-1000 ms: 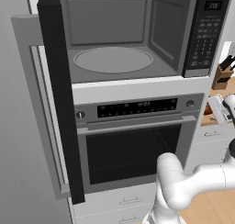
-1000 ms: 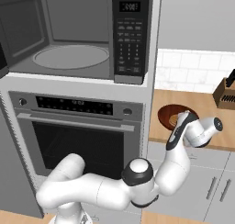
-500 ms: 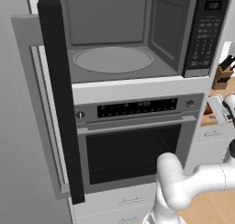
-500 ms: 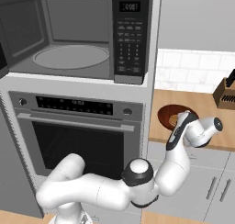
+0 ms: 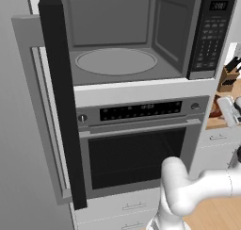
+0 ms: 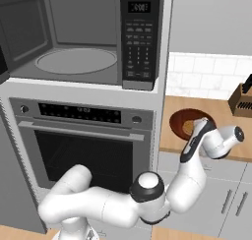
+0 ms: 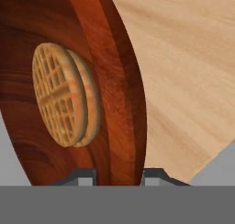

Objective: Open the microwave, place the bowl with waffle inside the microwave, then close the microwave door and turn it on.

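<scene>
a home kitchen: built-in microwave stacked over a wall oven, tiled backsplash, knife block, wooden counter.

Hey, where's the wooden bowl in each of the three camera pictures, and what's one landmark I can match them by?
Left base view: bowl is a sliver at the right edge, on the counter behind the white hand.
Right base view: right of centre on the wooden counter, beside the gripper.
Hand view: fills the left half, its rim between the fingertips.
Shared landmark: the wooden counter.
</scene>
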